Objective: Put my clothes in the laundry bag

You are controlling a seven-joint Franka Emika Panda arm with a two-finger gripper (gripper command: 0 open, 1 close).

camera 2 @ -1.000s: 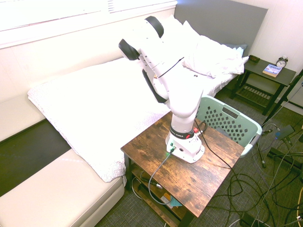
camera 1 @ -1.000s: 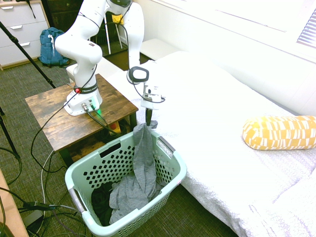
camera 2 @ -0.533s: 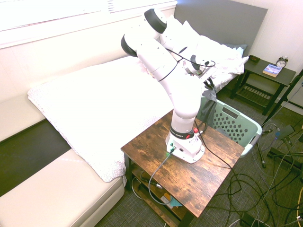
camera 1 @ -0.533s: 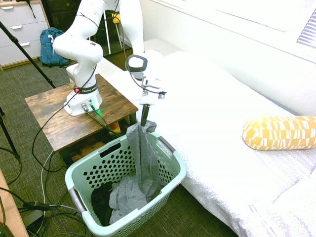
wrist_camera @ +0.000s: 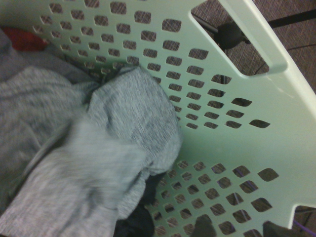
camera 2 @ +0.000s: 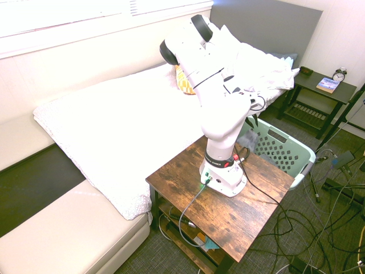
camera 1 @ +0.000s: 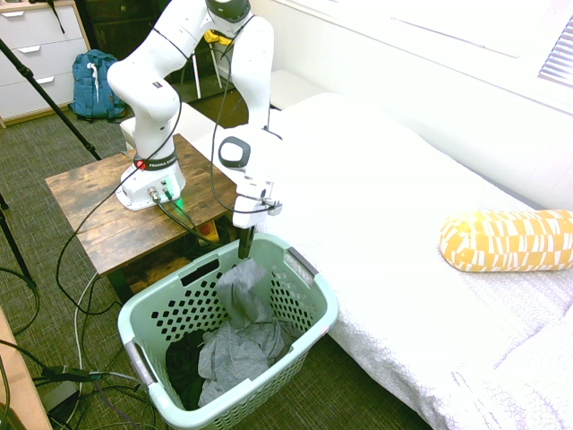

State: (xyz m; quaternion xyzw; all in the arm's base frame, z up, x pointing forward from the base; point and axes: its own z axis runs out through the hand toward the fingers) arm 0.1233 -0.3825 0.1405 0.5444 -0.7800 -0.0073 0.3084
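Laundry basket (camera 1: 318, 305) stood on the floor (camera 1: 54, 193), beside the bed (camera 1: 394, 296). The hand (camera 1: 244, 257) was at its 12 o'clock, with the fingers spread. Grey garment (camera 1: 242, 291) was hanging just below them, above more grey cloth (camera 1: 235, 354) inside. Dark cloth (camera 1: 184, 363) lay toward 8 o'clock.

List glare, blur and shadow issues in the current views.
First exterior: bed blown out, folds lost; floor under the wooden table dark. Second exterior: window wall and bed overexposed. Wrist: nearest gray cloth smeared, basket wall crisper.
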